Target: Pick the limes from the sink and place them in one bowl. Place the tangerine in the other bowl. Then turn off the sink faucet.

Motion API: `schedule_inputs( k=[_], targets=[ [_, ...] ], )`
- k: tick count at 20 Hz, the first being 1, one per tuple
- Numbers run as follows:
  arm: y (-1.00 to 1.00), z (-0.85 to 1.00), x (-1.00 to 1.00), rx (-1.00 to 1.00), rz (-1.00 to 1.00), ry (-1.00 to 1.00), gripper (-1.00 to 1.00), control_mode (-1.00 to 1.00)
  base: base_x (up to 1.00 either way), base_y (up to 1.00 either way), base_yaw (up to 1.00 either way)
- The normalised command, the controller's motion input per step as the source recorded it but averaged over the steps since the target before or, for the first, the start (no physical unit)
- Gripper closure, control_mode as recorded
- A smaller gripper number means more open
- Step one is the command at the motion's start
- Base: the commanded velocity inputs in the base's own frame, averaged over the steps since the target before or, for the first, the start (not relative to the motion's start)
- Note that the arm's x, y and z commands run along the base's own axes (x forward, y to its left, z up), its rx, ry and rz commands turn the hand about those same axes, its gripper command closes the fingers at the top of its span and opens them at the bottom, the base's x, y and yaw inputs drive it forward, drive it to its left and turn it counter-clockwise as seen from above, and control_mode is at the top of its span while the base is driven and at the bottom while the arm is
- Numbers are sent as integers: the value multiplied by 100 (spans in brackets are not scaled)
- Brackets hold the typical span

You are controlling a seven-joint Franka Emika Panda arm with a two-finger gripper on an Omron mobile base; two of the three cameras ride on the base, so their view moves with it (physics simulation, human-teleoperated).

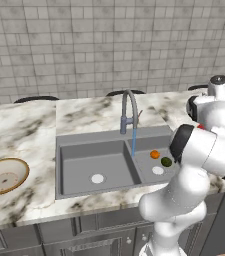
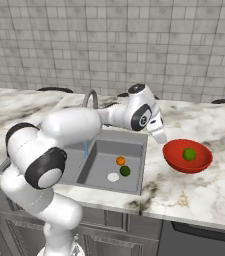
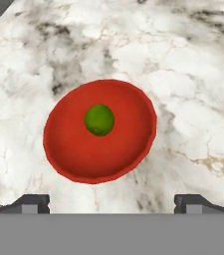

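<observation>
Marble counter point(image 2: 199, 195) under grey tiled wall point(image 2: 134, 45); pincer point(image 3: 111, 203) spread apart above red bowl point(image 3: 73, 154).

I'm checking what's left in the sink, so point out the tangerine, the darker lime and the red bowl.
tangerine point(image 2: 120, 160): right base view, middle of the fruit.
darker lime point(image 2: 125, 170): right base view, its top.
red bowl point(image 3: 73, 154): hand view, bare inner wall.

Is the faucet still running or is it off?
Running. A thin blue stream drops from the sink faucet spout into the sink.
</observation>
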Motion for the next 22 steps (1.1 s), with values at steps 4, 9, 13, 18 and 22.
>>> schedule_inputs(
  k=[4,9,13,18,22],
  targets=[
    [67,31,-22,0,9,10,-100,-100,0,0,0],
    [58,13,-14,1,14,13,-100,-100,0,0,0],
    [44,0,-14,5,24,16,-100,-100,0,0,0],
    [33,0,-19,5,23,14,-100,-100,0,0,0],
    [35,-4,-13,3,12,1,-100,-100,0,0,0]
  ],
)
